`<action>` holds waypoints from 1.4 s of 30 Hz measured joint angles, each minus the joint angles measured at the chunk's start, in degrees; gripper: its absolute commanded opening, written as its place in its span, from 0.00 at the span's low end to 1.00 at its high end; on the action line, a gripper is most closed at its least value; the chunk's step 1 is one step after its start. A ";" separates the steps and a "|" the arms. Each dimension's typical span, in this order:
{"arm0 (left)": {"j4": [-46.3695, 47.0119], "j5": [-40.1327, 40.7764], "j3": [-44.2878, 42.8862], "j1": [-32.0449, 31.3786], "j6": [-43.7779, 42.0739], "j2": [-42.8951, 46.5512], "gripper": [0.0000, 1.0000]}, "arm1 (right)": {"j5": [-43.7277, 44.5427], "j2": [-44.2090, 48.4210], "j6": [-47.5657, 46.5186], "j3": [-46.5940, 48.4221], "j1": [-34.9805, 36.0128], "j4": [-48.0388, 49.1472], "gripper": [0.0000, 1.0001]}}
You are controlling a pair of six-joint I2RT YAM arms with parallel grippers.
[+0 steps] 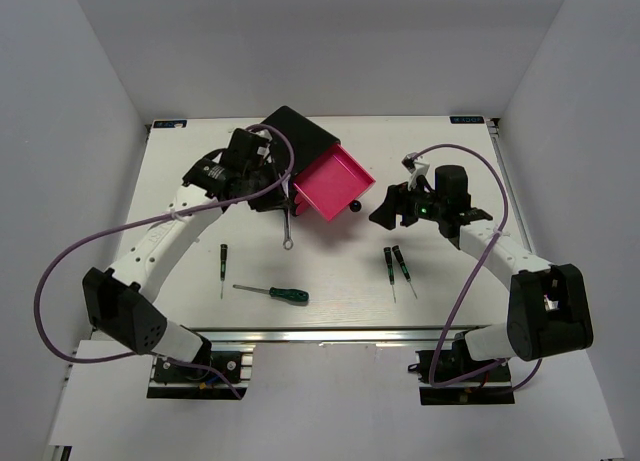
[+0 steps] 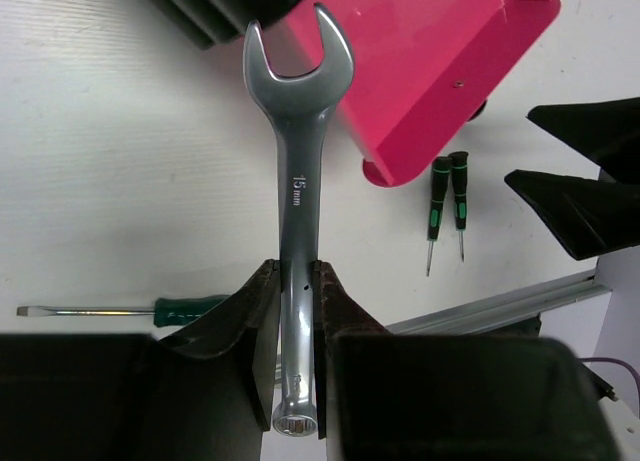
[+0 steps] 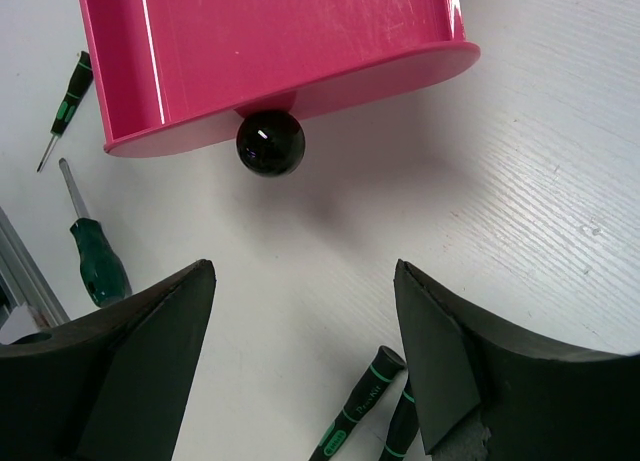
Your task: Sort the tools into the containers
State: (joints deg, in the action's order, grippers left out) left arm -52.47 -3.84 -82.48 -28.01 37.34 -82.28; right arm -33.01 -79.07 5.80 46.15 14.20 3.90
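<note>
Silver wrench (image 2: 298,181) pinched lengthwise in left gripper (image 2: 296,273), open end toward pink drawer (image 2: 430,71), right gripper (image 3: 302,281) spread, empty

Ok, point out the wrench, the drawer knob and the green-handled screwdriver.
wrench (image 2: 300,181): left wrist view, on its shank.
drawer knob (image 3: 270,144): right wrist view, centre of the black ball.
green-handled screwdriver (image 1: 290,296): top external view, on the handle.

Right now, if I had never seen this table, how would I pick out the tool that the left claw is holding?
Find the pink drawer pulled out of the black box at the far middle of the table. Just beside it, the left gripper clamps a silver wrench. It is the only all-metal tool, forked at one end; the others are screwdrivers lying flat.
</note>
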 measured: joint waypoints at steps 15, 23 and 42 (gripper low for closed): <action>2.32 0.15 -14.78 -4.13 -1.33 -14.34 0.00 | 0.02 0.72 0.74 -0.24 0.00 0.96 0.78; 3.41 0.39 -25.53 -4.90 -4.20 -24.35 0.00 | 0.02 0.72 1.33 -1.07 0.00 1.49 0.78; 3.30 2.19 -34.14 -6.27 -10.21 -35.54 0.00 | 0.02 0.72 1.57 -1.09 0.00 2.75 0.78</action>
State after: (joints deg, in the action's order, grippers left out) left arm -49.17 -1.65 -116.62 -34.28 27.14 -117.82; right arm -32.99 -78.35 7.38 45.06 14.20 6.66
